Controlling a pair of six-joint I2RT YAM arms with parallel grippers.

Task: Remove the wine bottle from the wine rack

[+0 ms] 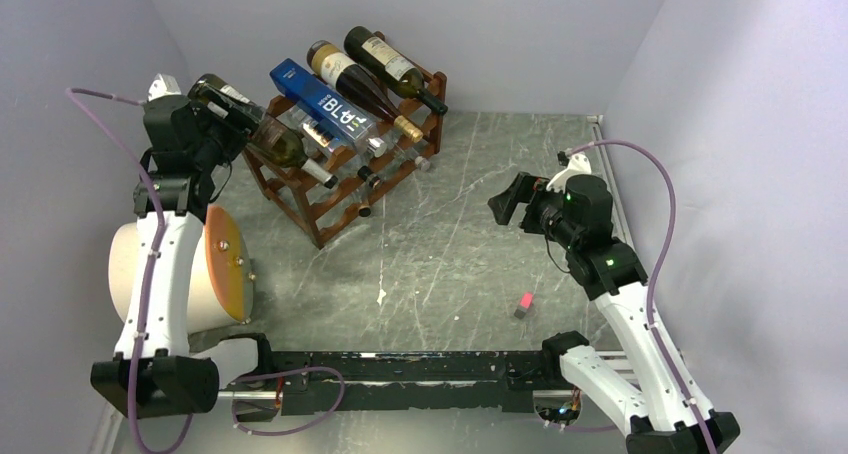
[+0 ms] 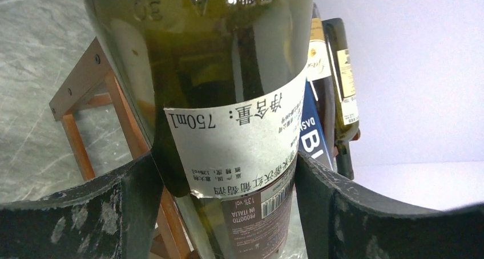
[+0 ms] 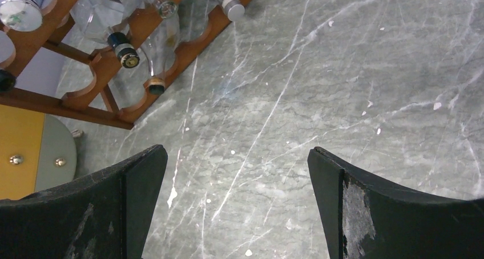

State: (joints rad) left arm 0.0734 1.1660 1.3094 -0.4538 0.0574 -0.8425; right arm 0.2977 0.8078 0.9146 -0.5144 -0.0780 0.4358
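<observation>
Wine bottle: A green wine bottle (image 1: 268, 139) (image 2: 228, 71) is seen at the 9 o'clock end of the wine rack (image 1: 312, 219) (image 2: 79, 85), up by the top tier. In the top view its neck is pointed to about 4 o'clock.

Left gripper: The left gripper (image 1: 222, 116) (image 2: 225, 168) is clenched on the fat part of the wine bottle, near its base. In the wrist view the fingers (image 2: 114, 213) are pressed on the glass at 9 and 3 o'clock, beside the white label.

Bottle and rack: Whether the glass is touching the wood cannot be told.

Right gripper: The right gripper (image 1: 508, 202) (image 3: 237, 156) is spread wide over the table (image 1: 470, 264), at about 4 o'clock from the wine rack. Nothing is held in it.

Other things: A blue box (image 1: 325, 104) and two more bottles are laid on top of the rack, at 2 o'clock from the held bottle.
</observation>
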